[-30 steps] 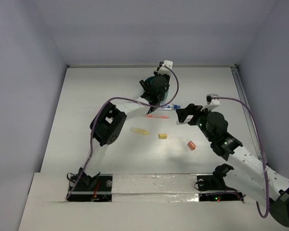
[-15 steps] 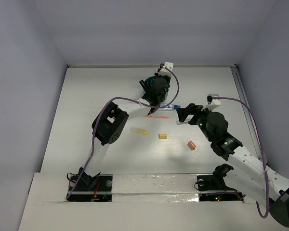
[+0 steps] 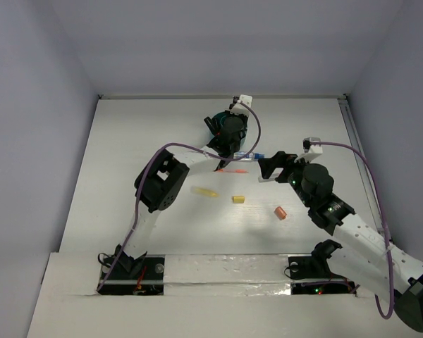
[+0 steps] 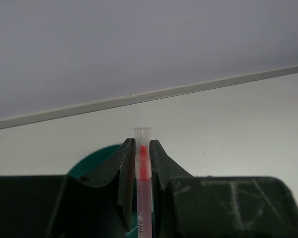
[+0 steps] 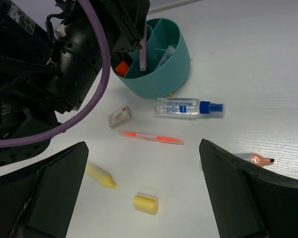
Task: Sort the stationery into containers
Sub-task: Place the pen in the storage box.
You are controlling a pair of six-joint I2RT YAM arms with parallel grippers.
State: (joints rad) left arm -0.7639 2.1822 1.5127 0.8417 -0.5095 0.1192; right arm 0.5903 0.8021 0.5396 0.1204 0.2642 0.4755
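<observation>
left end effector (image 4: pixel 143 147) shifted, pen (image 4: pixel 143 171) over cup (image 5: pixel 165 68)

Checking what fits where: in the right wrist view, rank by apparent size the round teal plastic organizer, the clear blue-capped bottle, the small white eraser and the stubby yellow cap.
1. Round teal plastic organizer
2. Clear blue-capped bottle
3. Small white eraser and stubby yellow cap: look alike, cap nearer the camera, so unranked.
</observation>
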